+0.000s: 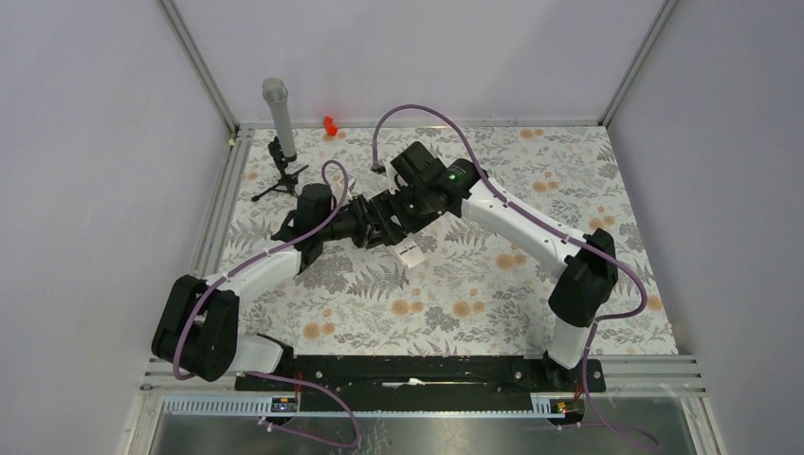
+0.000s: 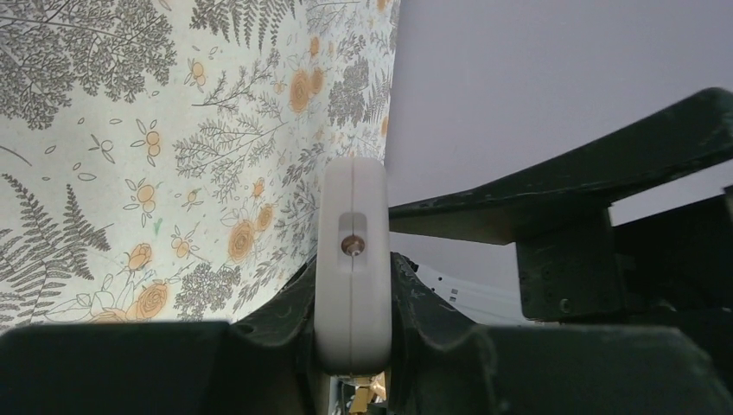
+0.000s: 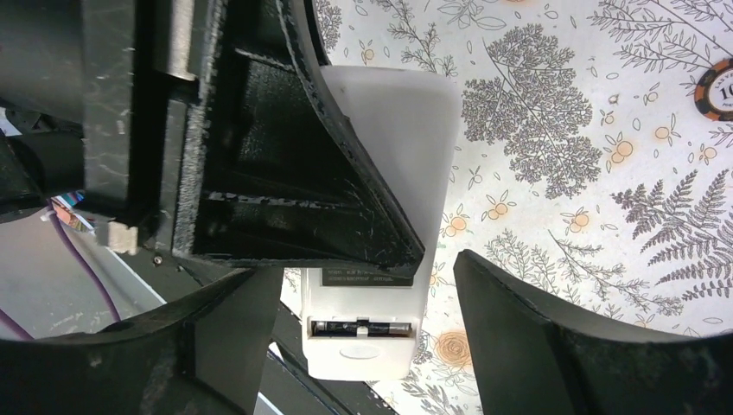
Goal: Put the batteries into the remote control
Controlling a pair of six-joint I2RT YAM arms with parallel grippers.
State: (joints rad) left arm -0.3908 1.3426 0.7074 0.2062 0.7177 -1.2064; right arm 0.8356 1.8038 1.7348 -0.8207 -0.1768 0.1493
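— Where is the small slim white plastic remote control (image 2: 353, 207)?
— Clenched edge-on in the left tool (image 2: 354, 303), up above the floral-patterned surface (image 1: 455, 294), near its middle.
— And the right tool (image 3: 367, 285)?
— Released. Its fingers (image 3: 536, 346) stand wide on either side of the remote's end, with a gap showing on one side.
— Any battery loaded?
— A slim dark cylindrical battery (image 3: 361, 328) lies in the open compartment (image 3: 321, 328) on the remote's plain white back.

Tripod (image 1: 281, 178) well left of remote control (image 1: 410, 254)
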